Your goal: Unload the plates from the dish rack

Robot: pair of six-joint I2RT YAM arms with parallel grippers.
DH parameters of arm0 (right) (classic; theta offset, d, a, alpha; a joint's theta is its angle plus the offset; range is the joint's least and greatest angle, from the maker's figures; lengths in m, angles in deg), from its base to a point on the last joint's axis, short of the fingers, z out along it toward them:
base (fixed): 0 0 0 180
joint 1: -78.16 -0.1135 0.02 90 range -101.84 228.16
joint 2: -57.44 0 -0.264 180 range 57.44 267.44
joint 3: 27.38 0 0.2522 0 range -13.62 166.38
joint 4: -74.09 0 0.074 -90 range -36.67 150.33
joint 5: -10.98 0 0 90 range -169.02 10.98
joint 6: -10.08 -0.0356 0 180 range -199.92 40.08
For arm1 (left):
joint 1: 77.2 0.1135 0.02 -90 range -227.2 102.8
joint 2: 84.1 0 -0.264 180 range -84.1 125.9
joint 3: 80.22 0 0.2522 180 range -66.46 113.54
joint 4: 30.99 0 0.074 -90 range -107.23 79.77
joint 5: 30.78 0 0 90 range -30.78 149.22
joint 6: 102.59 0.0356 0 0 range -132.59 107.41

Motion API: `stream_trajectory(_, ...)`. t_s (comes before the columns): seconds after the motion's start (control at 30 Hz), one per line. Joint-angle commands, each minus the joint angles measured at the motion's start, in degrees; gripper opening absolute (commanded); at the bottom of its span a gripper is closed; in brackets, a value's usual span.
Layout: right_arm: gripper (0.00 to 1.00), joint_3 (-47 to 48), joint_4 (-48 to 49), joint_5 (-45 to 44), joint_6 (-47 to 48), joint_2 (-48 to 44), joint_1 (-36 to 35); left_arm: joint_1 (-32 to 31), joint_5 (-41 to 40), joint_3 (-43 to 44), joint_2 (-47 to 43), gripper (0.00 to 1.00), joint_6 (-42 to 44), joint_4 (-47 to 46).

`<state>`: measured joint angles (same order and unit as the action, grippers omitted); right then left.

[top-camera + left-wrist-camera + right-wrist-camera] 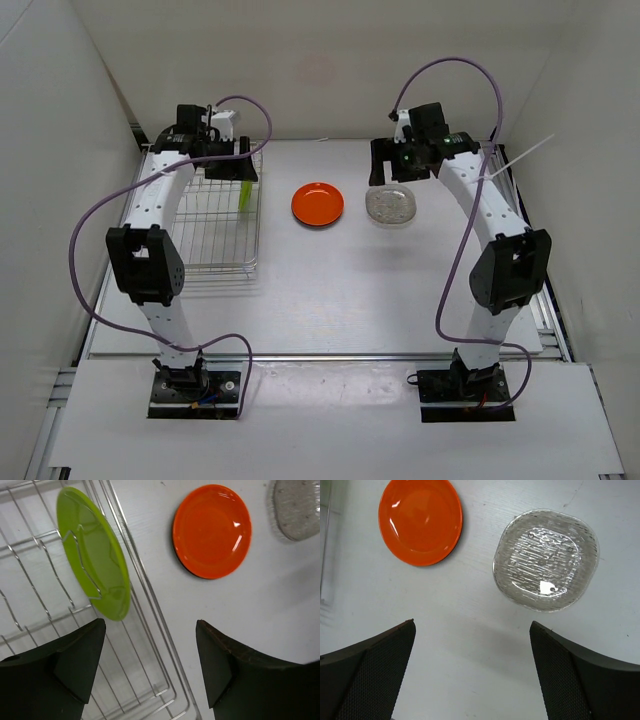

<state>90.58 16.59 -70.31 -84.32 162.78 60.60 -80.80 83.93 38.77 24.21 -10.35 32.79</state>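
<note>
The silver wire dish rack (215,228) sits at the left of the table. One lime green plate (245,190) stands on edge in it near the right side (92,555). My left gripper (232,160) hovers above the rack's right rim (150,635), open and holding nothing. An orange plate (318,203) lies flat on the table (211,530) (420,520), with a thin dark edge showing beneath it. To its right lies a clear plate (391,205) (545,560). Just behind the clear plate my right gripper (400,172) hangs open and empty (472,630).
White walls close in the table on the left, back and right. Purple cables loop off both arms (90,250). A loose white cable tie (525,155) sticks out by the right arm. Bare white tabletop (340,290) lies in front of the plates.
</note>
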Motion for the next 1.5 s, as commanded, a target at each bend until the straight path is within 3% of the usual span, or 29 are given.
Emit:
stream_trajectory(0.0, 0.97, -0.32, -3.27, -0.36, 2.91, -1.72, -0.54, -0.88, -3.52, 2.61, 0.75, 0.82, -0.66, -5.97)
stream_trajectory(0.23, 0.97, -3.04, -2.66, -1.42, 3.44, -5.5, -0.54, -1.41, -9.94, -4.15, 1.38, 0.73, -3.65, -15.21)
stream_trajectory(0.4, 0.97, -3.04, -2.66, -1.42, 3.44, -6.02, -0.02, -2.47, -11.61, -4.16, 2.69, 0.65, -4.17, -16.53)
stream_trajectory(0.57, 0.97, -2.51, -2.66, -1.42, 3.44, -6.02, -0.02, -3.52, -12.76, -2.93, 5.15, 0.42, -4.17, -16.53)
stream_trajectory(0.77, 0.96, -2.51, -2.14, -1.42, 2.92, -6.02, -0.02, -3.52, -12.76, -2.93, 6.21, 0.5, -4.17, -16.53)
stream_trajectory(0.83, 0.96, -2.51, -2.13, -1.42, 2.91, -6.02, -0.02, -4.05, -12.76, -3.45, 6.21, 0.44, -4.17, -16.53)
stream_trajectory(0.9, 0.96, -2.51, -2.13, -0.89, 2.91, -6.02, -0.02, -4.05, -13.28, -3.98, 6.21, 0.3, -4.17, -16.53)
stream_trajectory(0.93, 0.96, -2.51, -2.13, -0.89, 2.91, -6.02, -0.02, -4.05, -13.28, -3.98, 5.69, 0.3, -4.17, -16.53)
stream_trajectory(1.0, 0.96, -2.51, -2.13, -0.89, 2.91, -6.02, -0.02, -4.05, -13.28, -3.98, 5.68, 0.19, -4.7, -16.53)
stream_trajectory(1.1, 0.96, -2.51, -2.13, -0.89, 2.91, -5.5, -0.02, -4.05, -13.28, -3.98, 4.54, 0.11, -4.7, -16.01)
stream_trajectory(1.33, 0.95, -2.51, -2.13, -0.36, 2.38, -5.5, -0.02, -4.05, -12.76, -3.98, -0.29, 0.11, -5.23, -14.61)
stream_trajectory(1.47, 0.95, -2.51, -2.13, -0.36, 2.38, -5.5, -0.02, -4.05, -11.44, 2.5, -2.4, 0.11, -6.45, -9.25)
